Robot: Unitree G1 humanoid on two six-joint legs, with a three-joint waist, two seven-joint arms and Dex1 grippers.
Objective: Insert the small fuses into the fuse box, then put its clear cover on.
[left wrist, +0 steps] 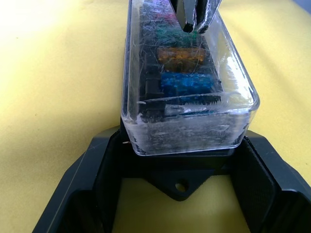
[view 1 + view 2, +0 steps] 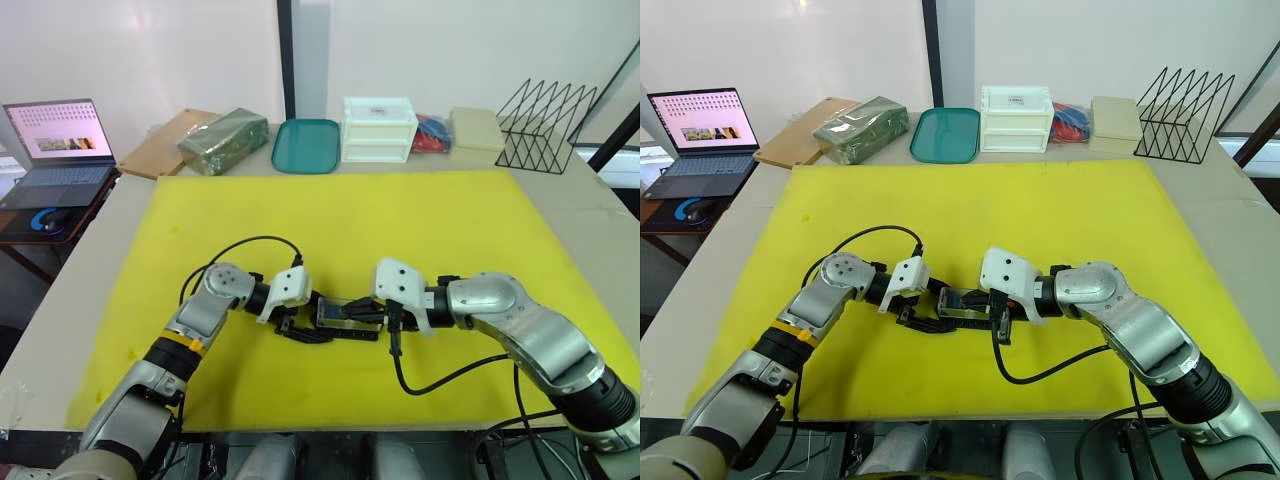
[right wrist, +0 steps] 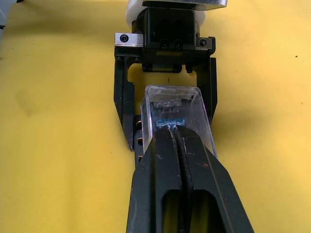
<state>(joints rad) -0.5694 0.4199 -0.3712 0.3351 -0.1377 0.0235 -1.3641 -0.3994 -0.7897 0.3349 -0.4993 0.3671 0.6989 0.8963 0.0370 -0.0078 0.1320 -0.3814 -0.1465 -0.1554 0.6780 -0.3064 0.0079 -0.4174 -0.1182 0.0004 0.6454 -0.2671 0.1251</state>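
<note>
Several small fuses [image 1: 182, 82], green, amber and blue, are seen seated in the fuse box [image 1: 150, 82] beneath the clear cover [image 1: 146, 58], on the yellow mat [image 2: 400, 220] near its middle; no lettering can be read. The box is flanked by the spread fingers of the left gripper [image 1: 181, 160], while the right gripper [image 3: 177, 133], fingers pressed together, is rested tip-down on the cover.

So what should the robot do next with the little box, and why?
Probably press down a bit more with the right gripper, jaws shut, on the clear cover. It already sits over the fuse box with coloured small fuses inside, and the left gripper, jaws open, straddles one end.
</note>
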